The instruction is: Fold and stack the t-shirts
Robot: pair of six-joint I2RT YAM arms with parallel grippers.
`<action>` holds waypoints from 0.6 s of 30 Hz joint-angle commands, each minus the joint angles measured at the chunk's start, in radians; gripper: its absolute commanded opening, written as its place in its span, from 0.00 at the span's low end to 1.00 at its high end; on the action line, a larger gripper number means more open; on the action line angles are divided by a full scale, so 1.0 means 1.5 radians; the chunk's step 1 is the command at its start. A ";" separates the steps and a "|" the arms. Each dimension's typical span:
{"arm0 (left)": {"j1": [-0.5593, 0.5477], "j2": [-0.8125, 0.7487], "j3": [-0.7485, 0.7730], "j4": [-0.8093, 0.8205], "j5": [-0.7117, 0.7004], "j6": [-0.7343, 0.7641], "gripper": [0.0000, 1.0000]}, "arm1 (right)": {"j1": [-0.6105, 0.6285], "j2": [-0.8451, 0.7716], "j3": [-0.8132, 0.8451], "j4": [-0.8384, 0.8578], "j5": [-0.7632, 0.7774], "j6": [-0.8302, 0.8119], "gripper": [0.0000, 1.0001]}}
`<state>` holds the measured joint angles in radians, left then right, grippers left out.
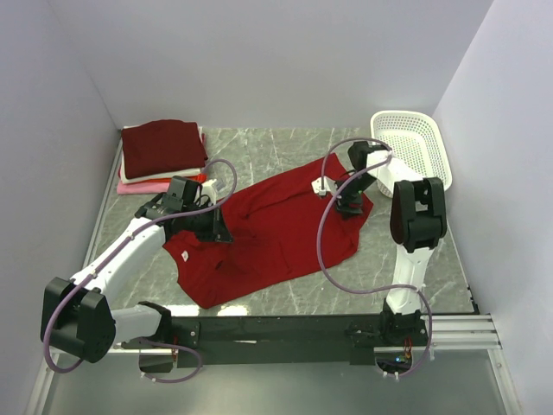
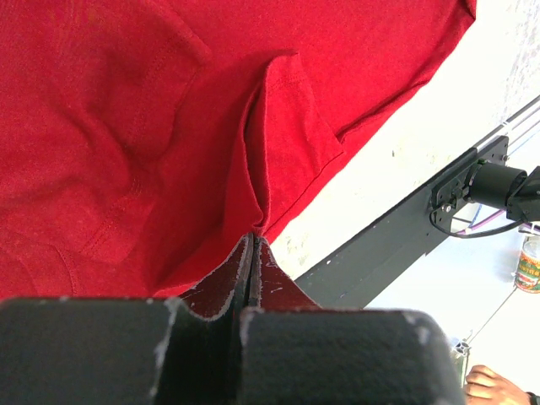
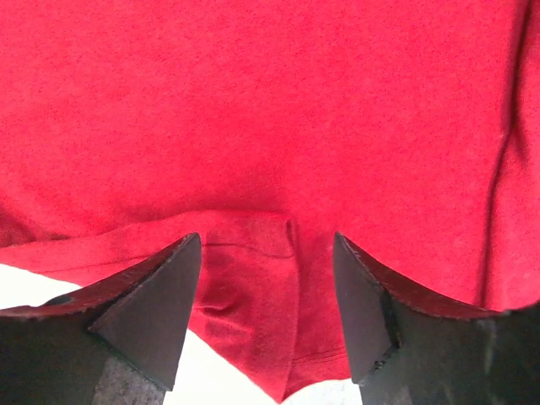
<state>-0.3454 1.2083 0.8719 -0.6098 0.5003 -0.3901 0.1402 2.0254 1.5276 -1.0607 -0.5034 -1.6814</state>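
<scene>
A bright red t-shirt (image 1: 276,229) lies spread and rumpled across the middle of the table. My left gripper (image 1: 216,226) is at its left part, shut on a pinched fold of the cloth (image 2: 270,152), which rises into the closed jaws (image 2: 253,240). My right gripper (image 1: 350,206) hovers low over the shirt's right corner. It is open, with a folded hem corner of the red shirt (image 3: 253,321) lying between its fingers (image 3: 169,295), not gripped. Folded t-shirts are stacked at the back left: dark maroon (image 1: 162,145) on top, then white, then pink (image 1: 138,187).
A white perforated basket (image 1: 416,147) stands at the back right, close behind the right arm. The black base rail (image 1: 285,328) runs along the near edge. Walls close in the left, back and right. A person's hand (image 2: 494,384) shows beyond the rail.
</scene>
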 commanded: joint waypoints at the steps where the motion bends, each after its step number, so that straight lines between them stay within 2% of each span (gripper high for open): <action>1: 0.003 0.002 0.023 0.011 0.010 -0.006 0.00 | 0.017 0.017 0.040 -0.035 0.005 -0.006 0.70; 10: 0.003 0.003 0.020 0.011 0.009 -0.008 0.00 | 0.033 0.043 0.063 -0.046 0.040 0.003 0.61; 16: 0.003 -0.002 0.021 0.008 0.008 -0.009 0.00 | 0.035 0.046 0.068 -0.056 0.061 0.006 0.43; 18: 0.003 -0.005 0.020 0.006 0.008 -0.010 0.00 | 0.036 0.043 0.068 -0.061 0.069 0.006 0.31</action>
<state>-0.3454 1.2087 0.8719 -0.6102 0.5003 -0.3912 0.1875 2.0842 1.5864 -1.1080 -0.4248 -1.6703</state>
